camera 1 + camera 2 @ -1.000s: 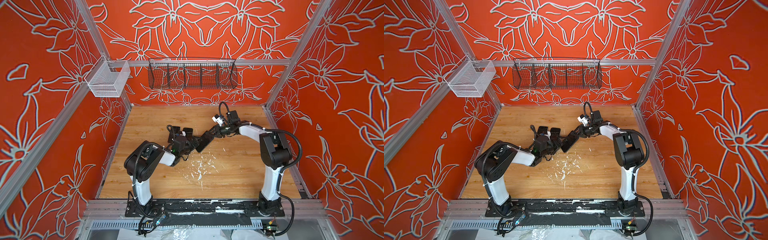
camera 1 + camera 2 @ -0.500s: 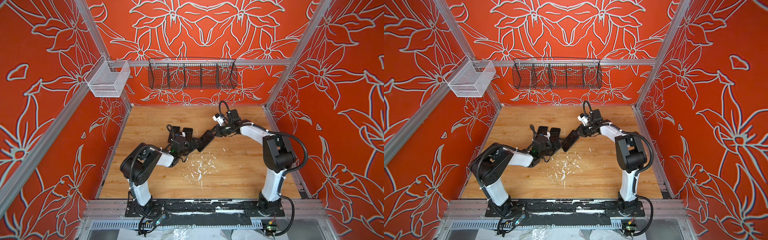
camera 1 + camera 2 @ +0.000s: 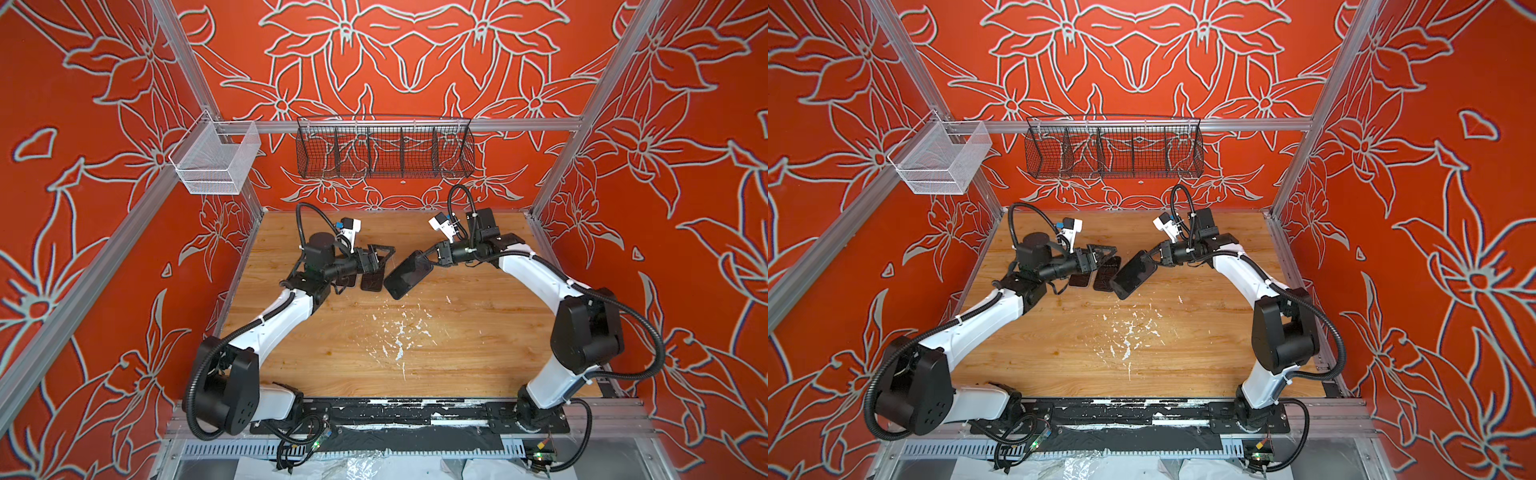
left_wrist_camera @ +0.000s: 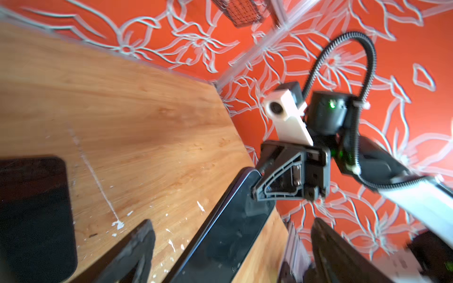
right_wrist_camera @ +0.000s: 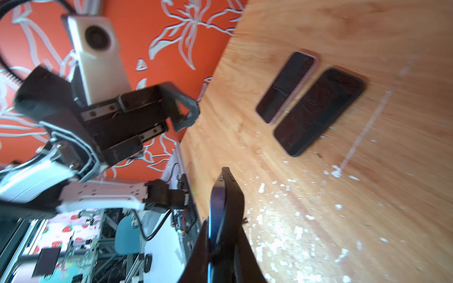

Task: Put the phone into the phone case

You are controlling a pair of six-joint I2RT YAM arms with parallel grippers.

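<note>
Left wall: a white mesh bin hangs on the frame rail, well clear of the work area.

Left gripper: positioned left of centre toward the far half of the wooden table, pointing right. Its fingers are spread wide with nothing between them.

On the table below and beside that gripper, two flat items lie side by side, almost touching. The left one is a pink-rimmed slab, partly hidden under the gripper in both top views. The right one is a dark slab. Which of the two is the phone case cannot be determined.

Far wall, centre: a black wire basket.

Phone: off the table, tilted, just right of the dark slab and apart from it. Its lower corner points toward the near left.

Right gripper: clamped on the phone's far right end, one finger on each face. The arm reaches in from the right.

White flecks mark the table nearer than the phone.
</note>
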